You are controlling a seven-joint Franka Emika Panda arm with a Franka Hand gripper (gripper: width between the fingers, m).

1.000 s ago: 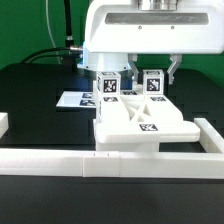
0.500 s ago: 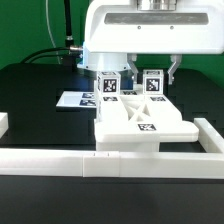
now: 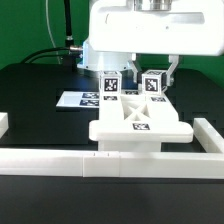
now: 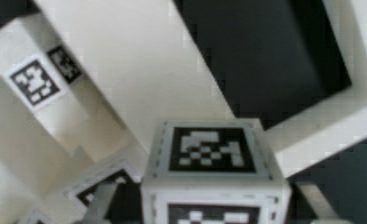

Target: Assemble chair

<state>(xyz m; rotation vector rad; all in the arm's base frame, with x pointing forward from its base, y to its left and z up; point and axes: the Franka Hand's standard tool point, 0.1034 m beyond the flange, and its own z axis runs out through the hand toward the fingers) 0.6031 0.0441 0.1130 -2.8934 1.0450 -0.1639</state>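
The chair's flat white seat panel (image 3: 140,122), with a tag on its top, lies against the front border wall. Two tagged white blocks stand upright on its far side, one on the exterior view's left (image 3: 108,85) and one on its right (image 3: 153,82). My gripper (image 3: 155,70) comes down from above onto the right block. In the wrist view this tagged block (image 4: 210,160) sits between my gripper (image 4: 206,200) fingers (image 4: 95,195), which are shut on its sides. White chair bars and another tag (image 4: 38,78) lie beyond it.
The marker board (image 3: 82,100) lies flat on the black table behind the seat, toward the exterior view's left. A low white border wall (image 3: 60,165) runs along the front, with side pieces at the right (image 3: 212,130) and left (image 3: 3,124). Cables hang at the back left.
The gripper has turned in place, and the seat panel with its blocks has nudged along with it. The grip has closed further.
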